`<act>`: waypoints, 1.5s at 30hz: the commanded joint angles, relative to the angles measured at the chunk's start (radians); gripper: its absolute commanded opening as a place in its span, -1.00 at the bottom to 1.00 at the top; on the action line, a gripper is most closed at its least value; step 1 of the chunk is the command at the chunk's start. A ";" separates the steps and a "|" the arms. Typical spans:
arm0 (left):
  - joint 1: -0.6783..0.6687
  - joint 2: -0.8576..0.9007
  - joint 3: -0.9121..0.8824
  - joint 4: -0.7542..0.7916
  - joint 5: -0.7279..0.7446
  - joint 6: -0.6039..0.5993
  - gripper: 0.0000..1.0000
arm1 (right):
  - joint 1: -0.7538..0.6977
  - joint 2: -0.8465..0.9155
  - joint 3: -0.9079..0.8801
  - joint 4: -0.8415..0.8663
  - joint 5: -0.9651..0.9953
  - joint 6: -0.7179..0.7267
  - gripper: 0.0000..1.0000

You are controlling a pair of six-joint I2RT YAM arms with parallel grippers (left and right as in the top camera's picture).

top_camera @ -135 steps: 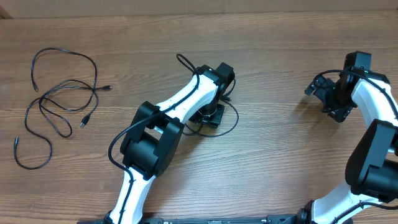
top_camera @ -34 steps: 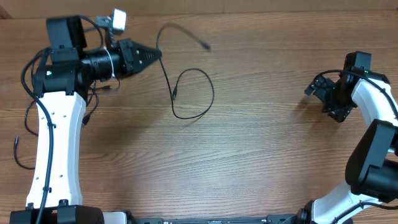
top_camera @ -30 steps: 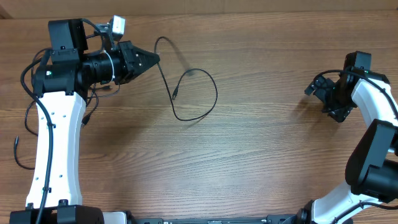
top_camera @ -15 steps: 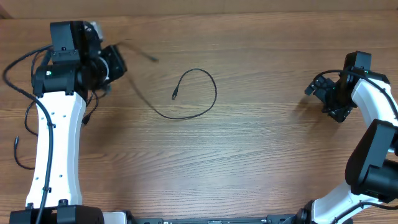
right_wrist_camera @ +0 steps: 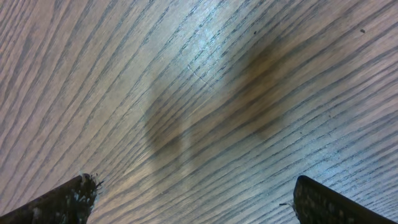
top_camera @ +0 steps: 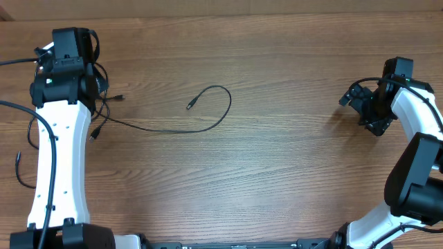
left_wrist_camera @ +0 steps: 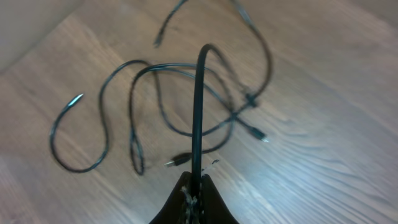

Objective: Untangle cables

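In the left wrist view my left gripper [left_wrist_camera: 194,186] is shut on a thin black cable [left_wrist_camera: 199,112] that rises straight up from its fingertips. Under it on the wood lie the other cables [left_wrist_camera: 152,93] in crossing loops, with a bluish-silver tip [left_wrist_camera: 76,98] and small plugs [left_wrist_camera: 177,160]. From overhead, the held cable [top_camera: 159,129] trails right from the left arm's wrist [top_camera: 66,59] into an open hook ending in a plug [top_camera: 189,106]. The arm hides part of the pile [top_camera: 104,104]. My right gripper [right_wrist_camera: 196,205] is open over bare wood at the far right [top_camera: 363,104].
The table's back edge [top_camera: 221,16] runs along the top of the overhead view, close behind the left wrist. Thick black wires [top_camera: 17,111] from the left arm hang over the left side. A loose loop [top_camera: 24,176] lies near the left edge.
The left arm has swung left and back, carrying the gripped cable over the pile. Its trailing loop was dragged left and stretched out flatter. The right arm has not moved.
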 commanded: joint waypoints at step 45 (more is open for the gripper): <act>-0.331 0.525 0.007 0.259 0.634 0.266 0.20 | -0.003 -0.002 -0.004 0.003 0.006 0.005 1.00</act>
